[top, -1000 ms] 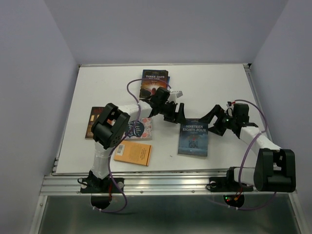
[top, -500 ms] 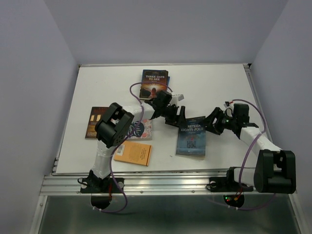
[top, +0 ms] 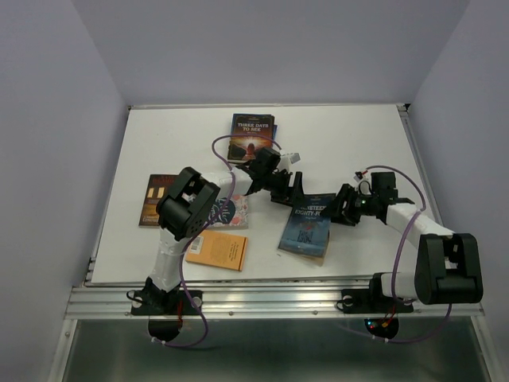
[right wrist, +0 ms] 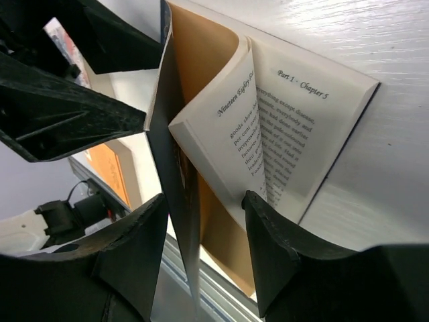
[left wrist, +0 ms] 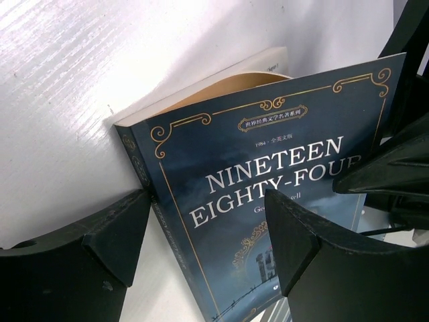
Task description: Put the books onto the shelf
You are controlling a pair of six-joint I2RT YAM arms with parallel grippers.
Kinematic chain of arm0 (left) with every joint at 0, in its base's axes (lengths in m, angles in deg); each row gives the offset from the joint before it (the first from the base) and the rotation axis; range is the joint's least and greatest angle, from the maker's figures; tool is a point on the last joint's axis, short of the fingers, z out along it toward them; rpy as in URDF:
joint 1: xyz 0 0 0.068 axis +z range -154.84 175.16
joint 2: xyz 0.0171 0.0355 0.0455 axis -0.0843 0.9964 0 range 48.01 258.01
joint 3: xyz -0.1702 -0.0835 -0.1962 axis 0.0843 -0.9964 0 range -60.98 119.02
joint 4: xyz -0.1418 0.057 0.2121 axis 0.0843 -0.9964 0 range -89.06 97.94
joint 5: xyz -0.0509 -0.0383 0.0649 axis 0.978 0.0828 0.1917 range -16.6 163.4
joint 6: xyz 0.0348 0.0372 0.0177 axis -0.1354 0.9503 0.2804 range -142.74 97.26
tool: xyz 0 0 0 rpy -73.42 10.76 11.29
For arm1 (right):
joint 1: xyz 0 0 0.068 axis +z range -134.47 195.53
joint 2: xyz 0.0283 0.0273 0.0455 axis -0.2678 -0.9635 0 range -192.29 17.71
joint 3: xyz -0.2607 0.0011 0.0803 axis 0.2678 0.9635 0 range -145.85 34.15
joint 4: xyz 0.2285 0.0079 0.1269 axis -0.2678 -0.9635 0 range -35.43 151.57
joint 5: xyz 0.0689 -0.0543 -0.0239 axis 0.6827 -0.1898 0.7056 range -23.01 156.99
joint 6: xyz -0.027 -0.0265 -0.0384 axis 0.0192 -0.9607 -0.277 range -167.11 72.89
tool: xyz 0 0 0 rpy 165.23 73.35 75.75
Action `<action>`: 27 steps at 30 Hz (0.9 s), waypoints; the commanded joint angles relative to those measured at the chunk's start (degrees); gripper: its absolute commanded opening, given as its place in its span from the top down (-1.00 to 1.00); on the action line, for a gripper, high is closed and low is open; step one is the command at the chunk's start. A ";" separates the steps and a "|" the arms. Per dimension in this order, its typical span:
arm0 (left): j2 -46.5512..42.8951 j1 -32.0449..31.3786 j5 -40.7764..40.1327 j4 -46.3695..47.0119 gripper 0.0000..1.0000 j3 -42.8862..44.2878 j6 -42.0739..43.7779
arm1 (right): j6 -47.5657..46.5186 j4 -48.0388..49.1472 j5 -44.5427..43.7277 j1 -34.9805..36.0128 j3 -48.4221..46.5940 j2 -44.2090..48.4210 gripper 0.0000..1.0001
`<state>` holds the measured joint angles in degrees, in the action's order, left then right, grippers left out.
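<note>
The blue book (top: 306, 231), "Nineteen Eighty-Four", lies near the middle of the bench, closer to the near edge. Its cover is lifted and its pages fan open. A dark book (top: 251, 135), "Three Days to See", lies flat toward the far edge. An orange book (top: 217, 250), a flowery book (top: 236, 212) and a brown book (top: 154, 199) lie flat on the left side.

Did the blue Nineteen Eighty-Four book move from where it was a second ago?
Yes. The blue book has slid and turned a little left, toward the orange book, which stayed put. The right gripper has the cover between its fingers.
</note>
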<state>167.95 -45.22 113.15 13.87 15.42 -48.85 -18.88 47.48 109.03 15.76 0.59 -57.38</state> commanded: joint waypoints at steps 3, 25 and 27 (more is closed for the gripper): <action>0.82 -1.10 1.74 1.62 -0.60 1.03 -0.96 | -3.17 -5.77 -8.36 1.26 -4.31 1.26 -0.19; -0.05 -1.02 0.61 1.36 -0.60 0.07 -1.75 | -0.46 -17.10 -32.18 3.99 -9.07 0.91 -0.71; -1.02 -1.02 -0.80 0.66 -0.60 -0.64 -1.14 | -0.37 -17.90 -32.99 3.99 -8.45 0.47 -0.74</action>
<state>169.04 -45.37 113.89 15.82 15.88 -50.79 -21.33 33.71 84.31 19.39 -6.23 -56.16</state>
